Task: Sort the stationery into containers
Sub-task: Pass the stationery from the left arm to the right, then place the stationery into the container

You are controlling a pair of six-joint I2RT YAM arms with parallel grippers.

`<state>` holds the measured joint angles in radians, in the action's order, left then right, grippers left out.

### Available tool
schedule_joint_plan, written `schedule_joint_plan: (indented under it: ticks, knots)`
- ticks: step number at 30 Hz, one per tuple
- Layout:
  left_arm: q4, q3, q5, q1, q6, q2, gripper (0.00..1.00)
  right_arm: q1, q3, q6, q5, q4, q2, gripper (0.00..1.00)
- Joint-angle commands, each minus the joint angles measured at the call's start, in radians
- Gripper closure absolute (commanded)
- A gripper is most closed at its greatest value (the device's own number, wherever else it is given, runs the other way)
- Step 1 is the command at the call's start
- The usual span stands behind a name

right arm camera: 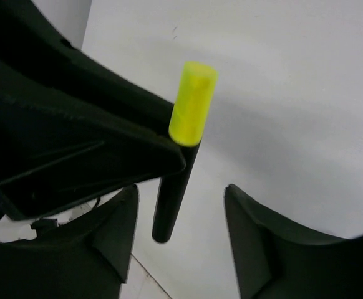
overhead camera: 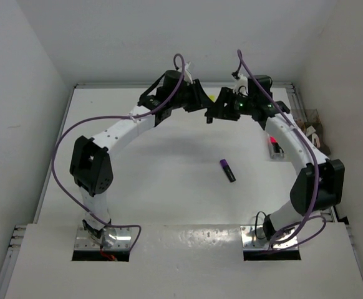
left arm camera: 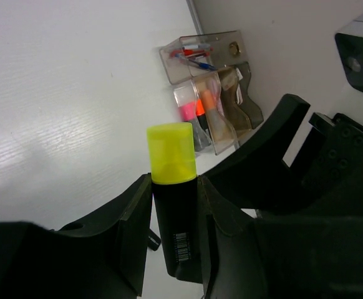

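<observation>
Though its body is black, the highlighter [left arm camera: 174, 199] is yellow-capped.

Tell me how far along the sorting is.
Done: a pink highlighter, an orange highlighter and pens sit in clear containers at the table edge. In hand: the left gripper holds the yellow highlighter, the right gripper open near it. Left: the purple highlighter lies loose on the table.
</observation>
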<state>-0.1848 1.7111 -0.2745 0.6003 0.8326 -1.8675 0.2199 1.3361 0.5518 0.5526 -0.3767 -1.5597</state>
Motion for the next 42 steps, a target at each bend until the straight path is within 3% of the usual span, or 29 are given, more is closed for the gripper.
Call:
schedule_joint_plan:
  ticks: [1, 2, 3, 6, 7, 8, 9, 10, 13, 15, 17, 19, 20, 22, 25, 32, 39, 41, 42]
  knots:
    - [0.057, -0.005, -0.028, 0.015, 0.025, 0.019, 0.96, 0.009, 0.049, 0.033, -0.042, 0.048, -0.023, 0.46]
    - [0.059, -0.007, -0.028, 0.015, 0.026, 0.018, 0.96, 0.009, 0.051, 0.034, -0.043, 0.05, -0.026, 0.52]
    - [0.061, -0.008, -0.029, 0.015, 0.028, 0.019, 0.93, 0.009, 0.051, 0.028, -0.049, 0.05, -0.028, 0.65]
    - [0.062, -0.008, -0.031, 0.015, 0.031, 0.021, 0.81, 0.009, 0.038, 0.004, -0.071, 0.041, -0.019, 0.82]
    - [0.062, -0.01, -0.028, 0.015, 0.037, 0.021, 0.71, 0.007, 0.032, -0.007, -0.078, 0.044, -0.011, 0.95]
    - [0.061, -0.011, -0.026, 0.015, 0.039, 0.021, 0.57, 0.003, 0.017, -0.022, -0.086, 0.042, -0.005, 0.99]
    - [0.053, -0.013, -0.02, 0.013, 0.04, 0.019, 0.25, -0.002, 0.011, -0.032, -0.086, 0.041, 0.013, 1.0]
    - [0.038, -0.011, 0.006, 0.007, 0.046, 0.022, 0.02, -0.01, 0.006, -0.058, -0.083, 0.026, 0.024, 1.0]
    - [-0.015, -0.025, 0.061, -0.02, 0.073, 0.031, 0.0, -0.076, -0.008, -0.123, -0.079, -0.043, 0.075, 1.0]
    - [-0.016, -0.042, 0.067, -0.033, -0.007, 0.037, 0.0, -0.163, 0.009, -0.173, -0.065, -0.1, 0.104, 1.0]
    - [-0.007, -0.05, 0.063, -0.037, -0.103, 0.045, 0.0, -0.253, 0.07, -0.349, -0.069, -0.252, 0.104, 1.0]
    - [0.005, -0.059, -0.064, -0.037, -0.297, 0.036, 0.0, -0.309, 0.116, -0.543, -0.071, -0.405, 0.099, 1.0]
    - [0.021, -0.067, -0.206, -0.039, -0.423, 0.033, 0.0, -0.356, 0.126, -0.643, -0.098, -0.456, 0.093, 1.0]
    - [0.012, -0.09, -0.286, -0.034, -0.508, 0.022, 0.0, -0.422, 0.117, -0.784, -0.173, -0.519, 0.081, 1.0]
    - [-0.066, -0.071, -0.26, -0.013, -0.542, -0.017, 0.0, -0.508, 0.103, -0.9, -0.215, -0.545, 0.043, 1.0]
    - [-0.166, -0.013, -0.16, 0.053, -0.702, -0.061, 0.0, -0.606, 0.126, -0.935, -0.229, -0.576, -0.109, 1.0]
    - [-0.237, 0.03, -0.307, 0.05, -0.811, -0.102, 0.03, -0.605, 0.064, -0.894, -0.255, -0.507, -0.197, 1.0]
    - [-0.251, 0.041, -0.333, 0.049, -0.828, -0.113, 0.03, -0.6, 0.058, -0.891, -0.269, -0.489, -0.22, 0.96]
    - [-0.254, 0.039, -0.344, 0.05, -0.877, -0.114, 0.04, -0.596, 0.057, -0.889, -0.287, -0.481, -0.226, 0.85]
